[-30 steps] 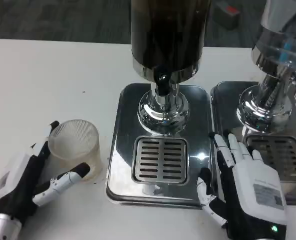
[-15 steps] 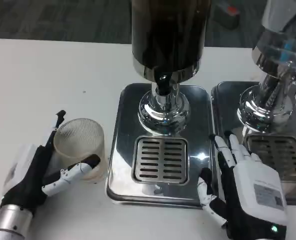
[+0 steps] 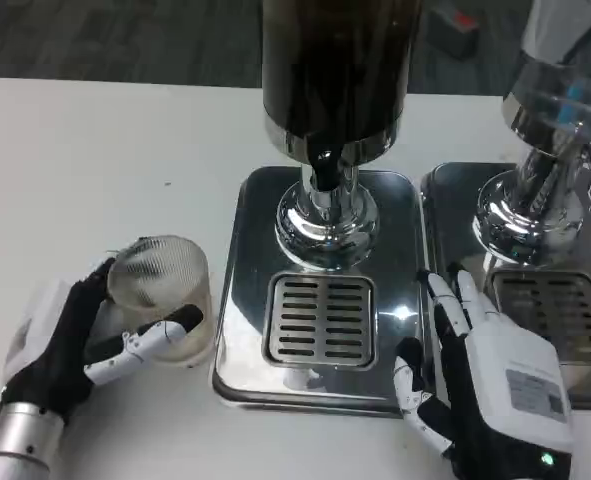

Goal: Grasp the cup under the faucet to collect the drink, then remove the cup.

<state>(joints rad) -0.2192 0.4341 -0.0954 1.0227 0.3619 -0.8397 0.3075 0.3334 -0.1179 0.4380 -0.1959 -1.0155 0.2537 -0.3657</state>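
Cup upright in left robot hand, fingers wrapped around it.

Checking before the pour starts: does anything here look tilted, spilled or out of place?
The cup in the left hand looks upright, on the table left of the drip tray. No spill visible.

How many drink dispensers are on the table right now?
2. The dark-drink dispenser stands at centre on its steel base, right of the cup in the left hand. The second dispenser is at the right edge, partly cropped.
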